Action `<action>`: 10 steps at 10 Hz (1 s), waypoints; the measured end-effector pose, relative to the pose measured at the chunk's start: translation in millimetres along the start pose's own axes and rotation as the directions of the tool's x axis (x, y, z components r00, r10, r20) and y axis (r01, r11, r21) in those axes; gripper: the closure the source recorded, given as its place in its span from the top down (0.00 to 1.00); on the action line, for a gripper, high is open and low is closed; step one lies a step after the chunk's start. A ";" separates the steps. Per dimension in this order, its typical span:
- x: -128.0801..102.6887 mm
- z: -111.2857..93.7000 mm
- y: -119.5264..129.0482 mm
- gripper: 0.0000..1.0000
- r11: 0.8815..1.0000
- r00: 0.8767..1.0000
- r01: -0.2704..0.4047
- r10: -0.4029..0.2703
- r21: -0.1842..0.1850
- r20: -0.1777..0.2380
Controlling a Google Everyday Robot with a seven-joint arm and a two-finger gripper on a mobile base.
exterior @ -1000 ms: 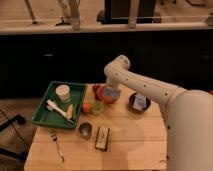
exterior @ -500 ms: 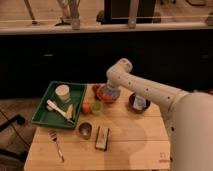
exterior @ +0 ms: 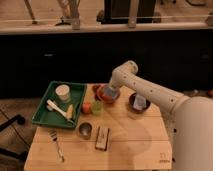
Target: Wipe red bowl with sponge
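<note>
Since the gripper [exterior: 113, 90], whose hold I cannot tell, meets the sponge [exterior: 110, 95] at the red bowl [exterior: 101, 93], hard wiping could skid that bowl.

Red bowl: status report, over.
Gripper over red bowl. Sponge at bowl, under gripper. Green cup close in front of bowl, dark bowl apart.

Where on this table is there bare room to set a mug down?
The table is bare front right, between the brown-and-white block and its right edge, below the dark bowl. Crowded: mid-table around the red bowl, where the gripper sits.
</note>
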 end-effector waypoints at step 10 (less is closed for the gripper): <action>-5.7 27.8 -14.5 0.02 0.996 0.998 -0.030 0.035 -0.081 0.053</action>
